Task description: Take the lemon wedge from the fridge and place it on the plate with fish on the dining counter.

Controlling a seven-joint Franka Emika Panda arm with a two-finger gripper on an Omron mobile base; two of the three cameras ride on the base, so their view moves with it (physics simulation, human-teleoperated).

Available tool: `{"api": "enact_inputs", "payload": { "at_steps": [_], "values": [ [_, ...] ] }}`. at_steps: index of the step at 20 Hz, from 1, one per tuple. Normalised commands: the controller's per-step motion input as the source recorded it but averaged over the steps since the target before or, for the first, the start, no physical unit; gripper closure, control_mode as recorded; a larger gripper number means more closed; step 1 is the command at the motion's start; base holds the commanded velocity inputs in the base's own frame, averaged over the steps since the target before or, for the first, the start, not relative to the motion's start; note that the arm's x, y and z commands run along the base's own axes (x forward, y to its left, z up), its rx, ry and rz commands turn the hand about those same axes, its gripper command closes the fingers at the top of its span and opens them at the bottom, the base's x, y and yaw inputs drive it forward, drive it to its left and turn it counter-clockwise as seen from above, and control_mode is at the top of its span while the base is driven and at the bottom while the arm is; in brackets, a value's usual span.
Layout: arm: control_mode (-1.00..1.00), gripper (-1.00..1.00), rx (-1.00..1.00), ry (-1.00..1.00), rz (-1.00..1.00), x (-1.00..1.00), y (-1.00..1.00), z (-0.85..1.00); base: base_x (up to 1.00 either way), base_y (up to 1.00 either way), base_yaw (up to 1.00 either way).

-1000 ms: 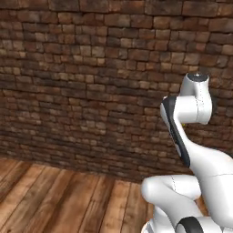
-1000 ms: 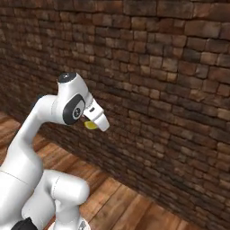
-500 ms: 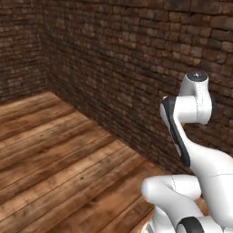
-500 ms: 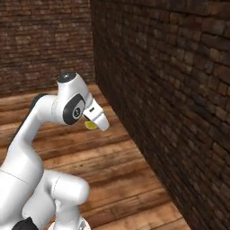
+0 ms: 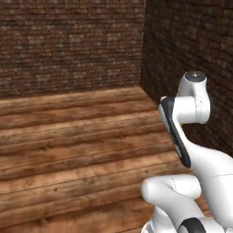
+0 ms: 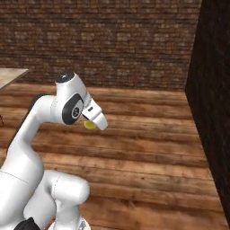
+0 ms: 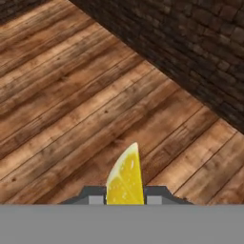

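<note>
Brick walls point(image 5: 73, 45) now meet in a corner at the upper right of the left base view, above a plank floor point(image 5: 68, 150); earlier one wall filled it, so the base has turned. One lemon wedge point(image 7: 126, 177) sits low centre in the hand view, pinched between the jaws of the gripper point(image 6: 93, 120). One bench corner point(image 6: 10, 75) shows at the left edge.

We have turned with the base: the brick wall point(image 5: 68, 45) that filled both base views now stands on the right, its corner point(image 5: 144, 45) in sight, with more wooden floor point(image 5: 68, 150) before it.
</note>
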Motion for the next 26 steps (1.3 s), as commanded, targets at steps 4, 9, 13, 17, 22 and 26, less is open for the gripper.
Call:
{"api": "enact_inputs", "payload": {
  "at_steps": [4,9,13,17,22,26],
  "values": [
    [1.0,1.0,0.0,0.0,0.0,0.0,0.0,0.0,1.0,0.42,0.38],
    [1.0,1.0,0.0,0.0,0.0,0.0,0.0,0.0,1.0,0.09,0.18],
    [1.0,1.0,0.0,0.0,0.0,0.0,0.0,0.0,1.0,0.11,0.16],
    [1.0,1.0,0.0,0.0,0.0,0.0,0.0,0.0,1.0,0.14,0.16],
    [1.0,1.0,0.0,0.0,0.0,0.0,0.0,0.0,1.0,0.14,0.16],
    [1.0,1.0,0.0,0.0,0.0,0.0,0.0,0.0,1.0,0.13,0.15]
  ]
}}
